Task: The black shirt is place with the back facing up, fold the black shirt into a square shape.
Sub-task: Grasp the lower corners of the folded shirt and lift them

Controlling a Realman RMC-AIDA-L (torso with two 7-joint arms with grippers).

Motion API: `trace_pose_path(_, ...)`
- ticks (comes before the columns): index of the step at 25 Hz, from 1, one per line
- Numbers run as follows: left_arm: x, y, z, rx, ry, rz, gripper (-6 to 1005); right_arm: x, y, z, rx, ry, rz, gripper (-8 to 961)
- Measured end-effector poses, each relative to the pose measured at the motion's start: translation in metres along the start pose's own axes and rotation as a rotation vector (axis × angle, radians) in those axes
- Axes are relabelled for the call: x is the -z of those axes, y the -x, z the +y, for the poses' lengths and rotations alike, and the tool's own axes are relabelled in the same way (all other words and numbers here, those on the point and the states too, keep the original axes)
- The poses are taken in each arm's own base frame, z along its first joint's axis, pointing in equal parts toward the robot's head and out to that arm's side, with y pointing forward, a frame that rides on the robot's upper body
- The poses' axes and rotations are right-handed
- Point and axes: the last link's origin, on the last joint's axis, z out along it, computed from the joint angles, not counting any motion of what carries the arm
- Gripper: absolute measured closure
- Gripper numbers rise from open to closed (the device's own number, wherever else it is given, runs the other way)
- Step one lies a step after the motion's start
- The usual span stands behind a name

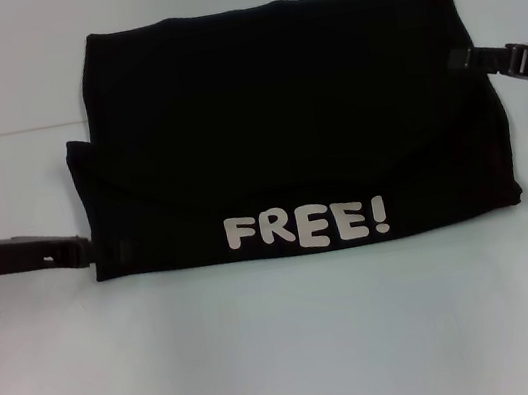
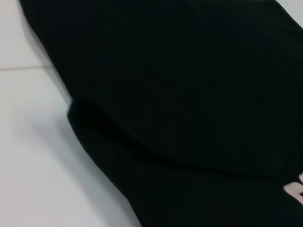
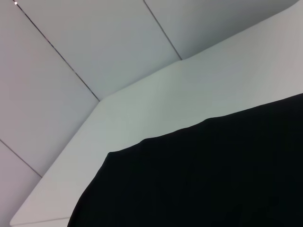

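Left gripper fingers: the left gripper (image 1: pixel 88 249) sits at the near left edge of the black shirt (image 1: pixel 287 123); its tip meets the cloth, but black on black hides whether the fingers are parted or pinching. Cannot tell.
Right gripper fingers: the right gripper (image 1: pixel 461 58) reaches in from the right and hovers over the shirt's right edge toward the far side; finger spacing cannot be made out there either.
Left arm: enters low from the left, white housing with a green light at the picture edge.
Right arm: enters from the right edge, slim black link with a small white label.
Black shirt, position: lies flat at the middle of the white table (image 1: pixel 290 355), between the two grippers.
Black shirt, form: folded into a wide rectangle, layers overlapping; a fold edge steps out at the left side.
Lettering: white "FREE!" print (image 1: pixel 306 226) faces up along the near edge, upright to the head view.
Left wrist view: black cloth (image 2: pixel 189 104) with a layered fold and a sliver of white lettering.
Right wrist view: the shirt's edge (image 3: pixel 213 179) on the table, wall panels behind.
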Motion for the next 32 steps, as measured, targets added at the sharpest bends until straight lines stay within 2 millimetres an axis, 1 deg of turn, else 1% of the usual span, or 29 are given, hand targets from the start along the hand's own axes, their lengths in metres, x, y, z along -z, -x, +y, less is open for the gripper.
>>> trace_pose_path(8,-0.005,0.006,0.004,0.013,0.035,-0.039,110,0.003,-0.001,-0.004,-0.004,-0.011,-0.002,281)
trace_pose_path(13,-0.007,0.006,0.004,0.016,0.032,-0.042,117,0.005,-0.003,-0.005,-0.006,-0.013,0.0,280)
trace_pose_path(24,-0.01,0.009,0.01,-0.004,0.055,-0.07,133,0.007,-0.006,-0.007,-0.009,-0.014,0.003,286)
trace_pose_path(32,-0.012,0.004,0.012,-0.024,0.05,-0.065,145,0.008,-0.007,-0.008,-0.009,-0.014,0.004,290)
